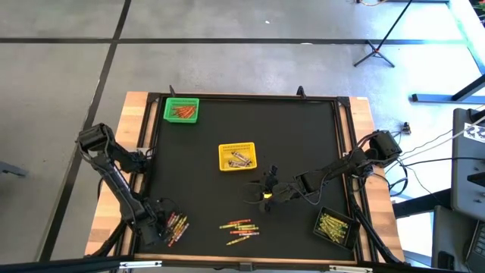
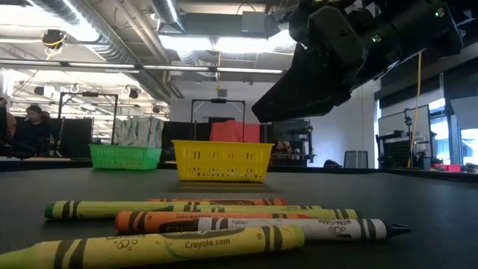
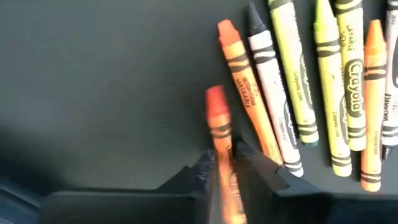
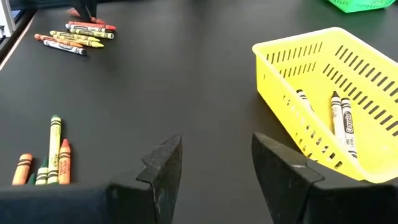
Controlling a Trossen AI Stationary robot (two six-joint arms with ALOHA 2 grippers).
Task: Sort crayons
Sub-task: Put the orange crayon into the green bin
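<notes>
Black mat (image 1: 227, 121) over a wooden table, grey floor around, a workshop with ceiling lamps behind.

Green basket (image 1: 181, 110) at the far left corner of mat, orange crayons inside. Yellow basket (image 1: 237, 156) near the middle, pale grey crayons (image 4: 342, 124) lying in it. Black basket (image 1: 334, 227) at the near right corner, holding yellow-green crayons.

Left gripper (image 3: 225, 163) low at the near left edge of mat, beside one loose heap of crayons (image 1: 174, 225). Fingers pressed together on a red-orange crayon (image 3: 219, 130), its tip pointing forward past them; next to it orange, white, green and yellow sticks side by side on the mat.

Second loose heap (image 1: 239, 227) near the front edge in the middle, mixed orange, yellow and green; seen big and close in low view.

Right gripper (image 4: 214, 168) above the mat just in front of yellow basket, fingers apart, nothing between them.
</notes>
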